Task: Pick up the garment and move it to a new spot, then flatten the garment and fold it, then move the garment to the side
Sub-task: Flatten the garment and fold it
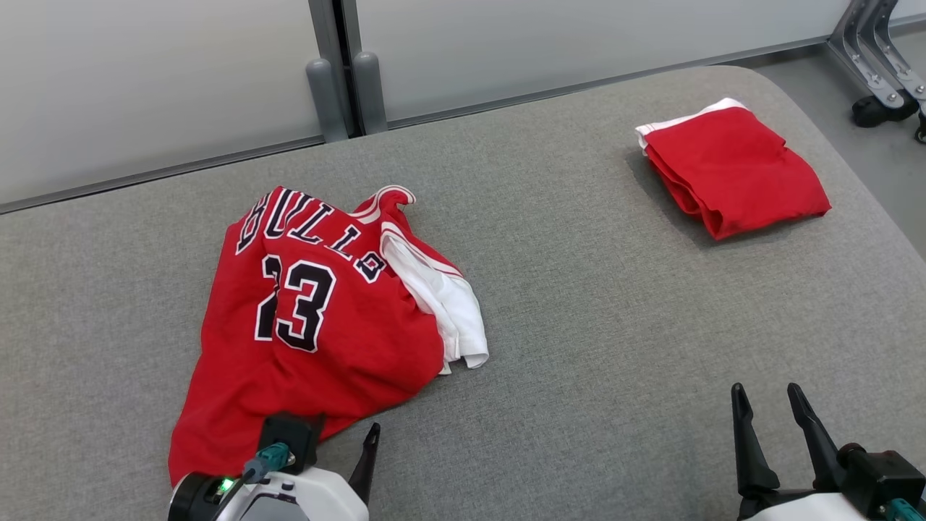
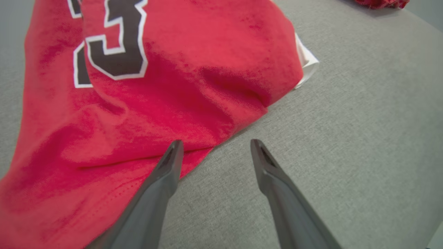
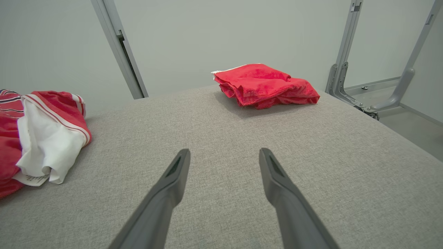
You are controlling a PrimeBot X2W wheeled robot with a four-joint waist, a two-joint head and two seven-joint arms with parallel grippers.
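The word "BULLS" (image 1: pixel 311 228) is printed in black capitals edged with white across a crumpled red jersey (image 1: pixel 239 362), curved and partly creased. Below it, the number "23" (image 1: pixel 296 304) is set in large black numerals with white outlines. In the left wrist view, the "3" and an edge of the "2" are seen close up. Small print on a white label (image 3: pixel 33 178) inside the jersey is too fine to be read.

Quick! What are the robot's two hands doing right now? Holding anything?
Left gripper: open, holding nothing, at the red jersey's near edge.
Right gripper: open, holding nothing, over the grey table.
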